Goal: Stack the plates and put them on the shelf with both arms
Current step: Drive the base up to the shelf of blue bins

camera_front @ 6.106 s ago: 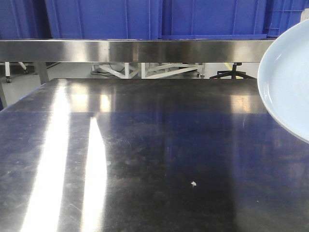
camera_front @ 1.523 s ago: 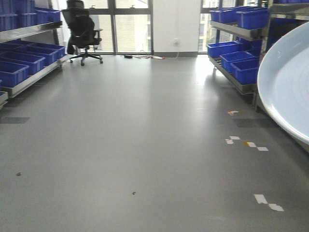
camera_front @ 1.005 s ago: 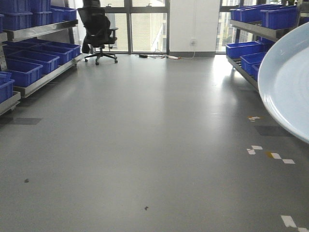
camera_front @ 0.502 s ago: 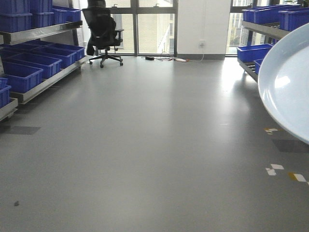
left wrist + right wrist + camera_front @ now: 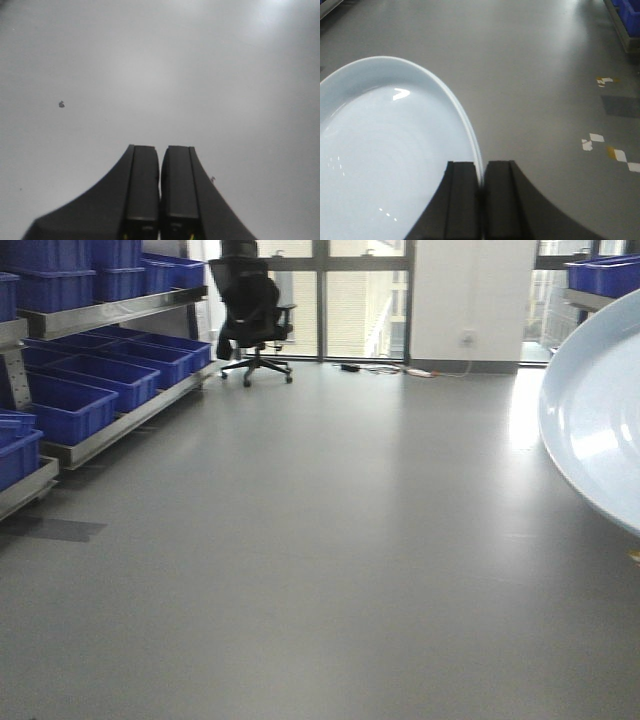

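Note:
A large pale blue-white glossy plate (image 5: 600, 410) juts in from the right edge of the front view, held tilted in the air. In the right wrist view the same plate (image 5: 385, 155) fills the left side, and my right gripper (image 5: 481, 167) is shut on its rim, one finger on each face. I cannot tell whether a second plate lies under it. My left gripper (image 5: 160, 152) is shut with nothing between its black fingers, hanging over bare grey floor.
Steel shelves with blue bins (image 5: 70, 400) line the left wall. A black office chair (image 5: 252, 315) stands by the far windows. Another blue bin (image 5: 600, 275) sits on a shelf at the upper right. White tape marks (image 5: 600, 140) dot the grey floor.
The whole view has swung from the steel table to the open room and keeps panning; the chair and left shelves slide rightward. The plate stays in the same spot in my right gripper.

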Controlling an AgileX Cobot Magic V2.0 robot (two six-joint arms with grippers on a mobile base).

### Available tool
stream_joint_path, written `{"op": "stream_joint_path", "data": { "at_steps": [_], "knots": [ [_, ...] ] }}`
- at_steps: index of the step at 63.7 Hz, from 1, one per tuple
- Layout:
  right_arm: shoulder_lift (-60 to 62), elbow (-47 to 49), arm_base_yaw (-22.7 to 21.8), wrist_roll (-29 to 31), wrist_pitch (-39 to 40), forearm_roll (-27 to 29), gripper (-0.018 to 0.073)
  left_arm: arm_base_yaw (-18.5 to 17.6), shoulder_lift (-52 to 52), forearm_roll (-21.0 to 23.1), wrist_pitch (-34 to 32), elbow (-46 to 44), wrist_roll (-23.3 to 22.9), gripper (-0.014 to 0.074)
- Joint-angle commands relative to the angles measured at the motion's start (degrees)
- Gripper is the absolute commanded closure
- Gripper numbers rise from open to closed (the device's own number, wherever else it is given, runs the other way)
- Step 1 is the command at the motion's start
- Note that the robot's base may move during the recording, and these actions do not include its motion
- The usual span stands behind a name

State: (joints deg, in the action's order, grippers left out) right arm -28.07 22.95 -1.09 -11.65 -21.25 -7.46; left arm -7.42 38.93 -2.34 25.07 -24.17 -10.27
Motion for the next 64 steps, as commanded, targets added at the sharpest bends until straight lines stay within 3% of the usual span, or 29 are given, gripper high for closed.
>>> {"op": "stream_joint_path", "data": {
  "at_steps": [1, 64],
  "knots": [
    [-0.1, 1.8, -0.3, 0.0, 5.6, -0.6, 0.0503, -0.4, 0.0, 0.0, -3.9, -1.6, -0.4, 0.0503],
    [-0.1, 1.8, -0.3, 0.0, 5.6, -0.6, 0.0503, -0.4, 0.0, 0.0, -3.9, -1.6, -0.4, 0.0503]
  ]
}}
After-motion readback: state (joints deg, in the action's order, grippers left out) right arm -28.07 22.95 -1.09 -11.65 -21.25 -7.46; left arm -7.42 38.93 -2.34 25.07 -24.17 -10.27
